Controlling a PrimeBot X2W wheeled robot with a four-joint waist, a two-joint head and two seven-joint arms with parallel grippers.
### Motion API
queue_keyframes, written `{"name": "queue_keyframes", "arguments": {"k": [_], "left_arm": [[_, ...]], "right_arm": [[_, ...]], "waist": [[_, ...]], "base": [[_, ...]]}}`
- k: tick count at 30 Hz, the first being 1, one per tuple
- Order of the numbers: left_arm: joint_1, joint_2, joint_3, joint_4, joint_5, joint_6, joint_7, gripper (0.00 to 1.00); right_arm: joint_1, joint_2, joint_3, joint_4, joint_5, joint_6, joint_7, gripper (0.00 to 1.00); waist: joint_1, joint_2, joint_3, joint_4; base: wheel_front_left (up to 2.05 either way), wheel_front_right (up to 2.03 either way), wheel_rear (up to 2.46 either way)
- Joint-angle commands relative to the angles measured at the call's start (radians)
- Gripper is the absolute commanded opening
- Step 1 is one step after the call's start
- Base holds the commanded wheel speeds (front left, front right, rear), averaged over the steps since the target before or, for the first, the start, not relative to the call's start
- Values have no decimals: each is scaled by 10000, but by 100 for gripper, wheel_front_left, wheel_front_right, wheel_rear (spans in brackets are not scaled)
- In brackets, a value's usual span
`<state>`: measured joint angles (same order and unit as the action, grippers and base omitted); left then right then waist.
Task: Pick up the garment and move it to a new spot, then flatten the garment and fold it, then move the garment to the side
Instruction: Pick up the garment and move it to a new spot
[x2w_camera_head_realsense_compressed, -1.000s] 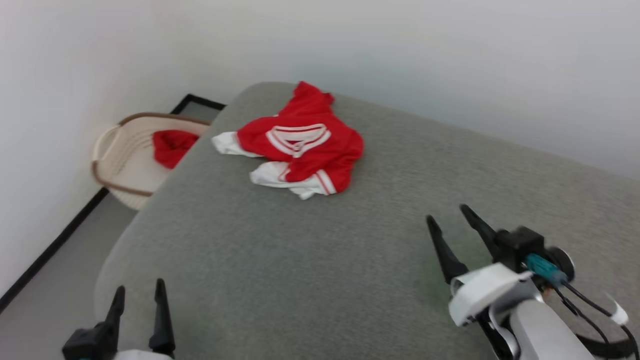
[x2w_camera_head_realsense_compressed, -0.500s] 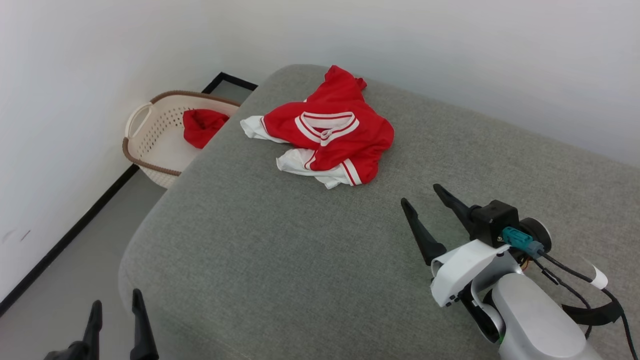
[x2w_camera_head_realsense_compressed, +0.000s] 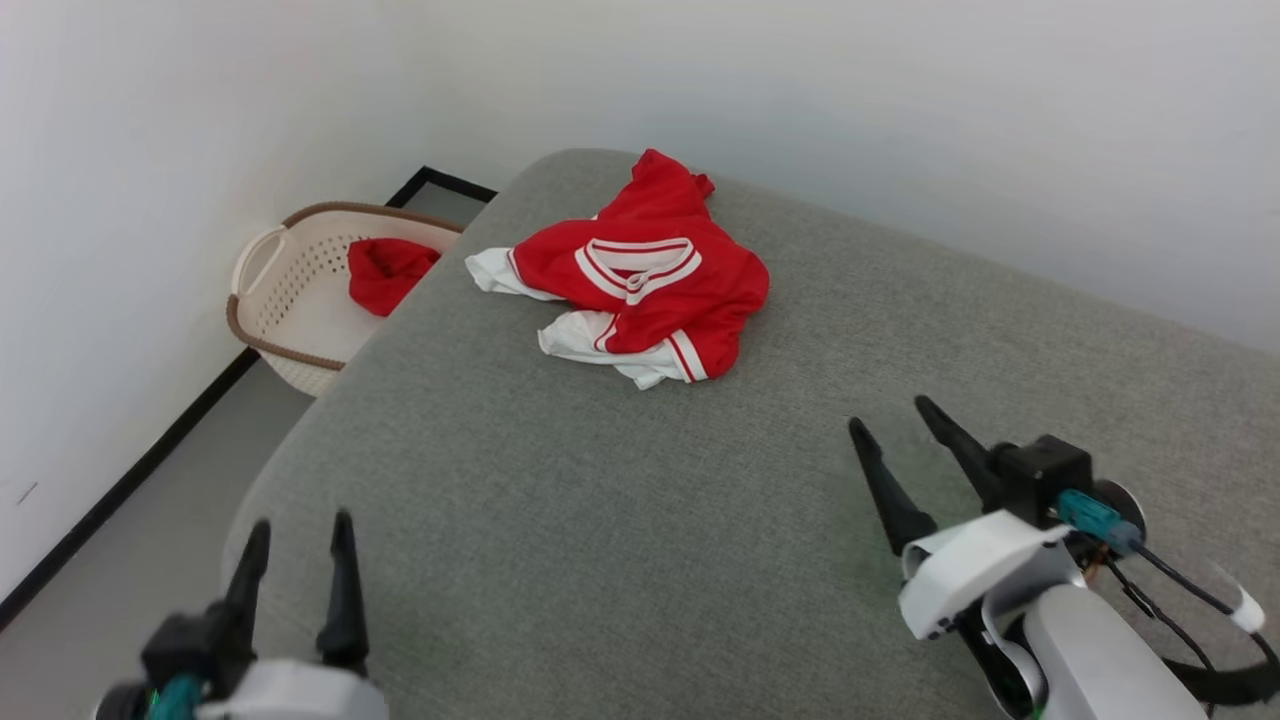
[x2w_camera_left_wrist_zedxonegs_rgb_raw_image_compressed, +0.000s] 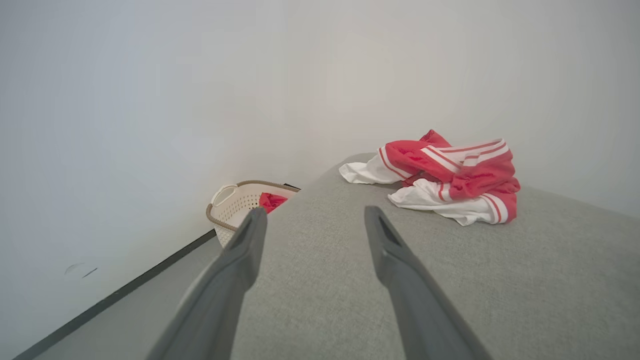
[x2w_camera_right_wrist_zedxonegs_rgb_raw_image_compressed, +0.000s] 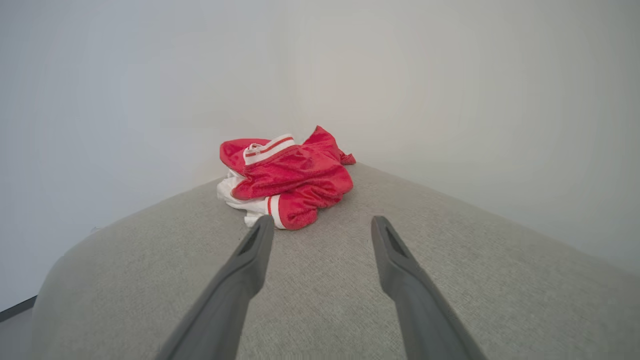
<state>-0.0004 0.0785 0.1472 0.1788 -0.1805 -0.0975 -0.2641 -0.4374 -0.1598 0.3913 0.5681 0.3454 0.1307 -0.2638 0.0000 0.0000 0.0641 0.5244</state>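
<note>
Left gripper (x2w_camera_head_realsense_compressed: 302, 520) & right gripper (x2w_camera_head_realsense_compressed: 888, 413) gape empty; garment (x2w_camera_head_realsense_compressed: 650, 280) crumpled well ahead of both, so grab may snag one layer only.

You see the garment (x2w_camera_head_realsense_compressed: 640, 280) on the surface (x2w_camera_head_realsense_compressed: 600, 520), upper middle of the frame; the basket (x2w_camera_head_realsense_compressed: 262, 300) stands on the floor (x2w_camera_head_realsense_compressed: 130, 580) at upper left, a cloth lump (x2w_camera_head_realsense_compressed: 385, 272) inside it; left claw (x2w_camera_head_realsense_compressed: 302, 520) lower left, right claw (x2w_camera_head_realsense_compressed: 888, 414) lower right, both well apart from the garment.
</note>
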Motion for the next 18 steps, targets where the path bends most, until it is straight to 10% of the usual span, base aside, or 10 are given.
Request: {"name": "queue_keyframes", "arguments": {"k": [1,18], "left_arm": [[-345,179,-140,144,114,-94,-4,100],[-6719,3037,-2969,3853,-1505,-324,28,100]], "right_arm": [[243,-11,-218,-124,-104,1,-7,100],[669,211,-1460,-1328,-1021,-1,-7,100]], "waist": [[0,0,-30,-56],[0,0,1621,-2410]], "base": [[0,0,0],[0,0,0]]}}
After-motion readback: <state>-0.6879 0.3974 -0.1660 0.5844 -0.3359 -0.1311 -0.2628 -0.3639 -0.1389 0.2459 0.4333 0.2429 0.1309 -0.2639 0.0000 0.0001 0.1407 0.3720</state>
